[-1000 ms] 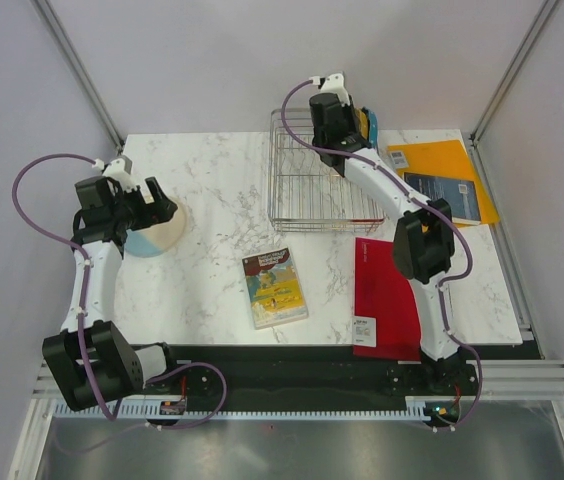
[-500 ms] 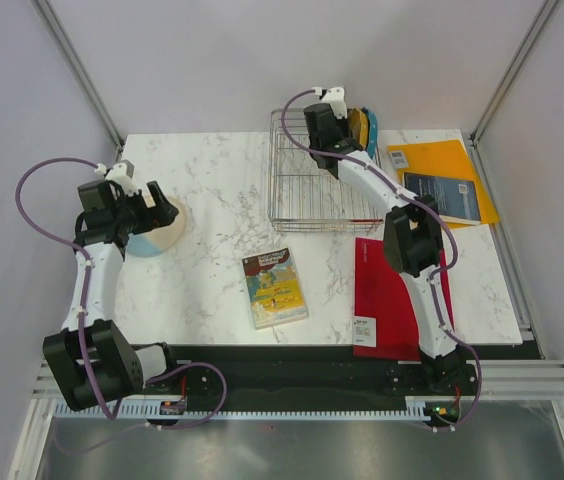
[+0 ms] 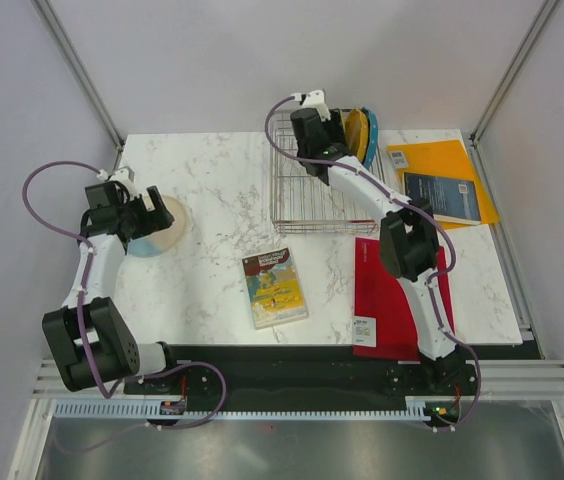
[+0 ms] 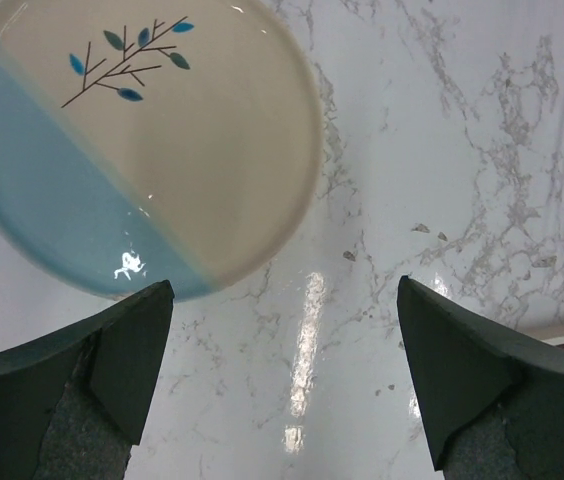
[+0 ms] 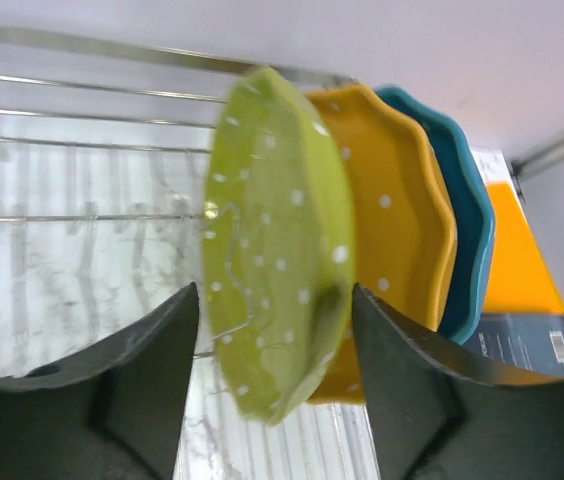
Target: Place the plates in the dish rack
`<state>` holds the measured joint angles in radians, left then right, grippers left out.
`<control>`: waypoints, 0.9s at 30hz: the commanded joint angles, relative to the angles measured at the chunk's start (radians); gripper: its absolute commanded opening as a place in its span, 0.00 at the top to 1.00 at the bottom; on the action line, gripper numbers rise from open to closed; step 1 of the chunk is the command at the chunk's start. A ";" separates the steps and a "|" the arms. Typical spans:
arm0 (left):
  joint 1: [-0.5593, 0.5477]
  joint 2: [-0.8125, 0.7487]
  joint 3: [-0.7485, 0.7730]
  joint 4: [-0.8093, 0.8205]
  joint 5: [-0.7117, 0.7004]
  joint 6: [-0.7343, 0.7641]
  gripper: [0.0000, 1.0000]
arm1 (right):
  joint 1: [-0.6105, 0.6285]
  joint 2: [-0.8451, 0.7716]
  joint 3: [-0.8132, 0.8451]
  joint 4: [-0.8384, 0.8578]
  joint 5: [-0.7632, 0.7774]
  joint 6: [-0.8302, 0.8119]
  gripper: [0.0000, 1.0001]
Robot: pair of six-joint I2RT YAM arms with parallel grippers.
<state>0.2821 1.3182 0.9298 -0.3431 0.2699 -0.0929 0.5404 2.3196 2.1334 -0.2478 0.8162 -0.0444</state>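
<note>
The cream-and-pale-blue plate (image 4: 132,150) lies flat on the marble table at the left (image 3: 158,240). My left gripper (image 4: 284,290) is open and empty, hovering over the plate. The silver wire dish rack (image 3: 302,215) stands at the back. The lime green plate (image 5: 277,250) stands on edge in it, with the orange-yellow plate (image 5: 397,210) and the teal plate (image 5: 462,220) behind. My right gripper (image 5: 274,295) is open around the green plate, its fingers apart from it, above the rack (image 3: 307,130).
An illustrated book (image 3: 275,287) lies in the middle front. A red flat folder (image 3: 387,295) lies under the right arm. An orange folder (image 3: 452,160) with a dark blue book (image 3: 444,197) on it lies at the back right. Walls enclose the table.
My right gripper has moved slightly left over the rack, still at the standing plates. My left gripper has shifted slightly down and stays over the cream-and-blue plate.
</note>
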 commanded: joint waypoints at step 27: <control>0.069 -0.292 0.158 -0.304 -0.015 0.036 0.07 | 0.322 0.231 0.247 0.196 -1.312 0.092 0.73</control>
<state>0.3466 1.1393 1.0904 -0.5591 0.2077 -0.0872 0.8066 2.4901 2.2700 -0.1341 -0.4789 -0.0246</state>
